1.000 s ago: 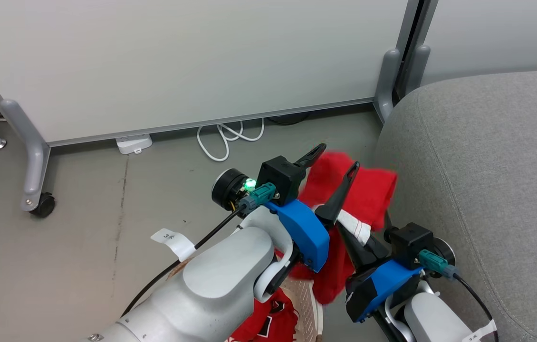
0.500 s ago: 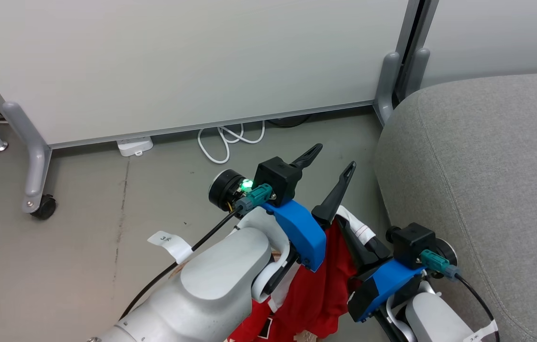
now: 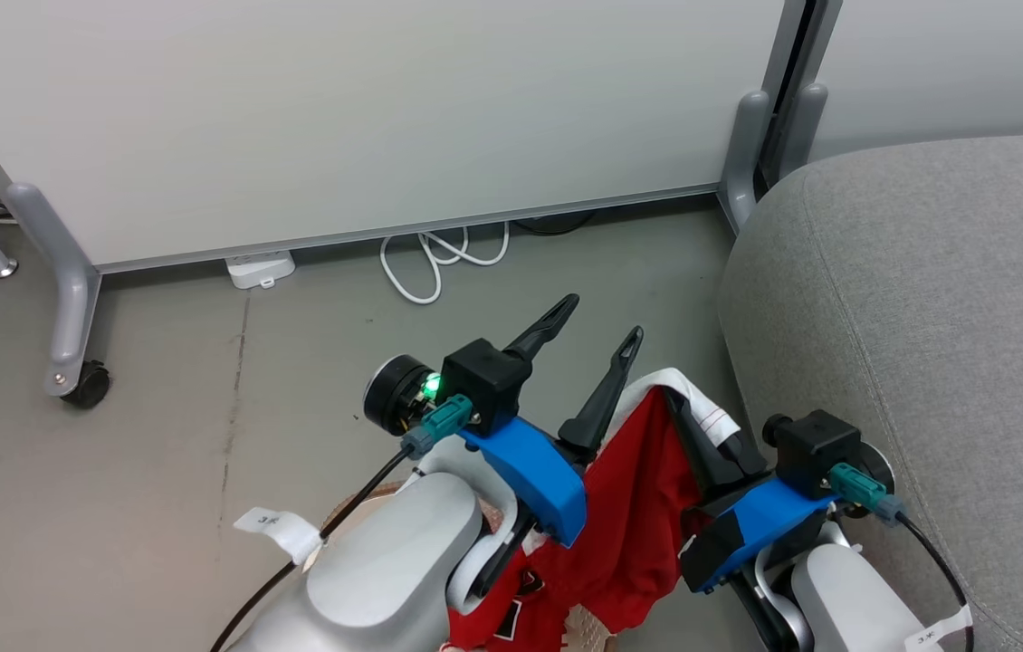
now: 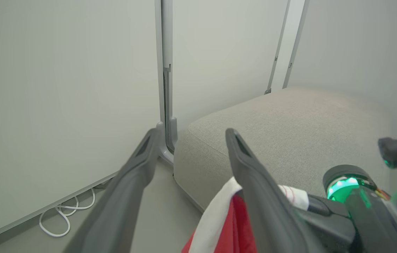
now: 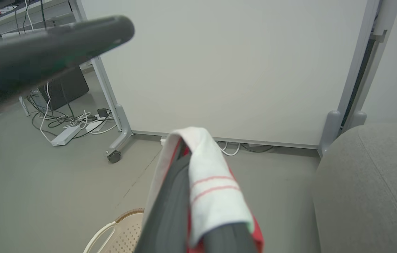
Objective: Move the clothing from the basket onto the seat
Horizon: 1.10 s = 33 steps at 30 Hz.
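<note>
One red garment (image 3: 634, 516) hangs from the right gripper (image 3: 685, 409), at 5 o'clock in the head view. The jaws are pressed together on its upper edge, and the white striped trim (image 5: 212, 186) folds over the fingertips. The rest drapes down toward the basket (image 5: 119, 233) at 6 o'clock. Whether the lower edge clears the rim cannot be told. The left gripper (image 3: 591, 328) stands spread wide and empty, just beside the cloth on its 9 o'clock side. The seat (image 3: 928, 317) lies at 3 o'clock, near the right arm.

Treat the garment as light, limp and not fragile. It has no stiffness: it sags from any single hold, swings with the arm and can snag on the perforated basket wall. The trim is probably thicker than the red body, so expect it to give the firmest pinch. Take hold at a hem, collar or bunched fold. Avoid a flat single layer, which can slip out. Lift until the trailing cloth clears the rim before you swing toward 3 o'clock. Expect the cloth to collapse in a heap where you release it.
</note>
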Available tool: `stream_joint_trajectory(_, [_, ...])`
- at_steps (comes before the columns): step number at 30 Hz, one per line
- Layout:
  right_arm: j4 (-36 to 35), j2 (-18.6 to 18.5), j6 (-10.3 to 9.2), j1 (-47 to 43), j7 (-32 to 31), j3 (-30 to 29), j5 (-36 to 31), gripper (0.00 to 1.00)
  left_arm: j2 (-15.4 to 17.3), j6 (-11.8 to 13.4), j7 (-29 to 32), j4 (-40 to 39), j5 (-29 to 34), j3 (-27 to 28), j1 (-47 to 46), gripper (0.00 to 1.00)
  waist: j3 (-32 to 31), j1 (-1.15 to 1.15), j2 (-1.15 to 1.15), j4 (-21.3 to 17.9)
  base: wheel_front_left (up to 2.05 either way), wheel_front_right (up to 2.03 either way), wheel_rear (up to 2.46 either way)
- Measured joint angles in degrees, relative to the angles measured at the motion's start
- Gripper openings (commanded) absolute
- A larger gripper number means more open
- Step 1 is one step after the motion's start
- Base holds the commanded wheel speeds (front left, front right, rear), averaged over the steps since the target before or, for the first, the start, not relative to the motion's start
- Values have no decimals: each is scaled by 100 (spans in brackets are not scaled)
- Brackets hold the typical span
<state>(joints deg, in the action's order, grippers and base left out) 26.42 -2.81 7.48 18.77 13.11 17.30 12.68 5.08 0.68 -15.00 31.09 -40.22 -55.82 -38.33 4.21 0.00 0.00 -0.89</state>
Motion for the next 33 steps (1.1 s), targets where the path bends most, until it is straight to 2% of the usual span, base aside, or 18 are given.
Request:
stream_joint_trajectory(5, [-144, 0, -1, -31, -40, -118, -47, 0, 130, -78, 0, -350, 428, 446, 463, 100, -19, 0, 0, -4, 0, 0, 0])
stream_joint_trajectory(9, [-253, 0, -1, -90, -65, -202, -65, 0, 207, -243, 0, -614, 775, 795, 935, 100, -40, 0, 0, -13, 0, 0, 0])
stream_joint_trajectory(21, [-502, 0, 0, -294, -171, -281, -123, 0, 221, -488, 0, -988, 1579, 1989, 2164, 100, -102, 0, 0, -43, 0, 0, 0])
stream_joint_trajectory(33, [-671, 0, 0, -450, -247, -296, -123, 0, 31, -730, 0, -977, 2020, 2505, 2601, 100, -158, 0, 0, -96, 0, 0, 0])
